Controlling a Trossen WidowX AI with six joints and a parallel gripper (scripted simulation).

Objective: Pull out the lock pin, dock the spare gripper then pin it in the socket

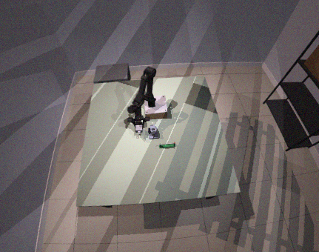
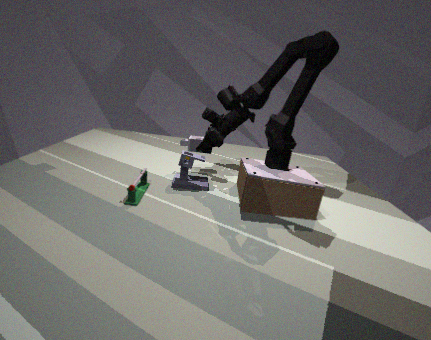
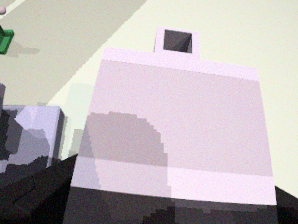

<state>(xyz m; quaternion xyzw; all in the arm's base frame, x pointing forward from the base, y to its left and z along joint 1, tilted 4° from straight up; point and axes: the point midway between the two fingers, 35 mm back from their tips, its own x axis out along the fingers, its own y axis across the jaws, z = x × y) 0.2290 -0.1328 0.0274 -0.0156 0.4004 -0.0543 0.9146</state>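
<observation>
Between your gripper's fingertips (image 1: 138, 125) (image 2: 205, 150) the spare gripper (image 1: 138, 128) (image 2: 195, 142) (image 3: 162, 165) is clamped, spigot foremost; keep it level (tilt would likely jam it) and square it to the mount (image 1: 153, 132) (image 2: 185, 175) (image 3: 42, 127) just beside the fingers before easing in.

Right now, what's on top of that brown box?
On the brown box lies a pale plate with small dark spots near its edges. The black arm stands on it. Its foot hides the plate beneath, and the box's inside can't be seen.
</observation>
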